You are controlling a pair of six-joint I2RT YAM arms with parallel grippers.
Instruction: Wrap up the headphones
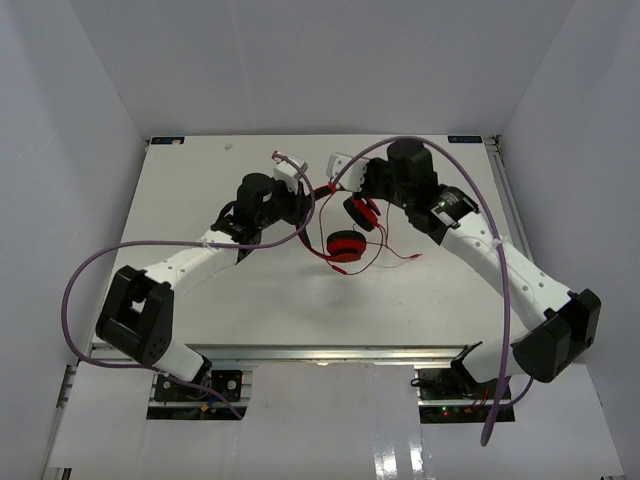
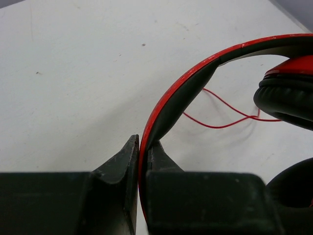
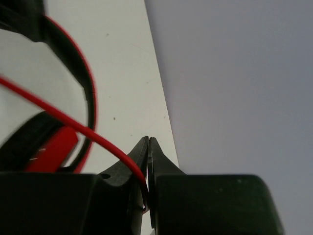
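The red headphones (image 1: pixel 347 245) hang lifted above the white table (image 1: pixel 200 180), between my two grippers. My left gripper (image 1: pixel 306 203) is shut on the red-and-black headband (image 2: pixel 195 83), pinched between its fingertips (image 2: pixel 128 156). A black ear pad (image 2: pixel 286 98) shows at the right of the left wrist view. My right gripper (image 1: pixel 362 187) is shut on the thin red cord (image 3: pixel 58 115), which runs from the left into its jaws. The headband (image 3: pixel 85 73) and a red cup (image 3: pixel 54 147) show left of it. Loose cord (image 1: pixel 390 258) loops on the table.
White walls enclose the table on three sides; the back right table edge (image 3: pixel 161 98) is close to my right gripper. Thick purple arm cables (image 1: pixel 90 270) arc over both arms. Bare table lies in front of the headphones.
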